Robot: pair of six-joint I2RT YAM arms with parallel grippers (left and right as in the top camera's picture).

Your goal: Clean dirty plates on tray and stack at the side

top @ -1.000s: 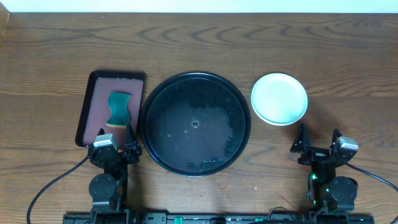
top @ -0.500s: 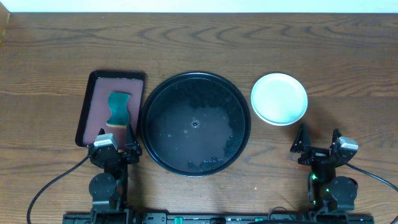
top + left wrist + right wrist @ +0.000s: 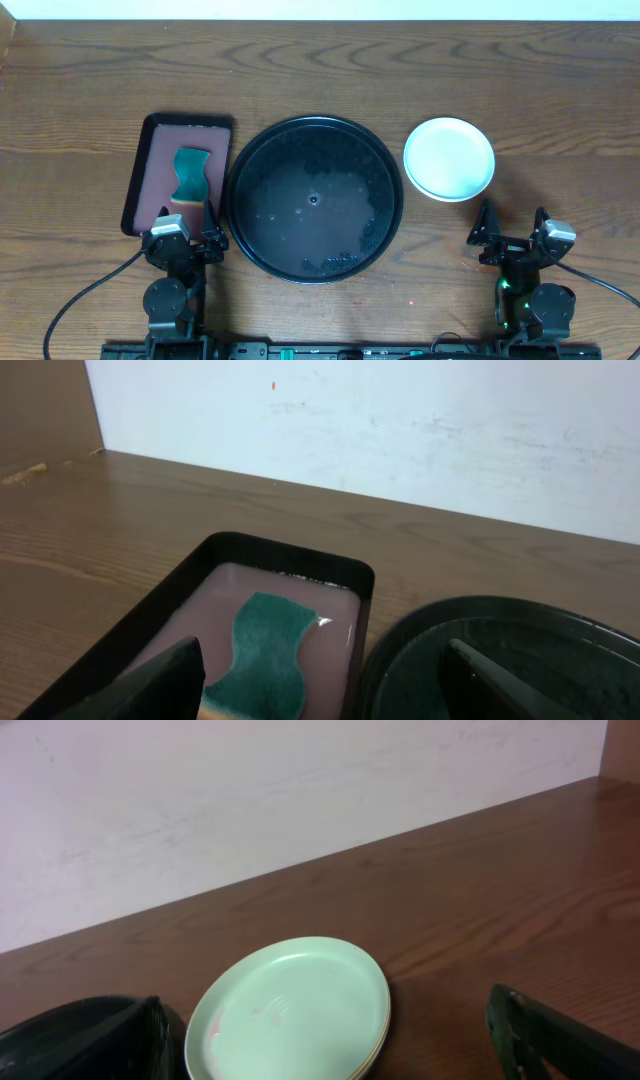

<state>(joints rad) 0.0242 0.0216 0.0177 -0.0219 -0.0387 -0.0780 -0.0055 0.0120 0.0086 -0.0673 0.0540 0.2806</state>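
Observation:
The plates sit in one stack on the bare wood tabletop right of the round black tray. In the right wrist view the top plate is pale mint-green with faint red smears, and a yellow rim shows beneath it. The tray holds no plates, only water drops. My left gripper is open and empty at the front left, over the near end of the small tray. My right gripper is open and empty, just in front of the plate stack.
A rectangular black-rimmed tray with a maroon inside lies left of the round tray and holds a green sponge, which also shows in the left wrist view. A white wall runs along the table's far edge.

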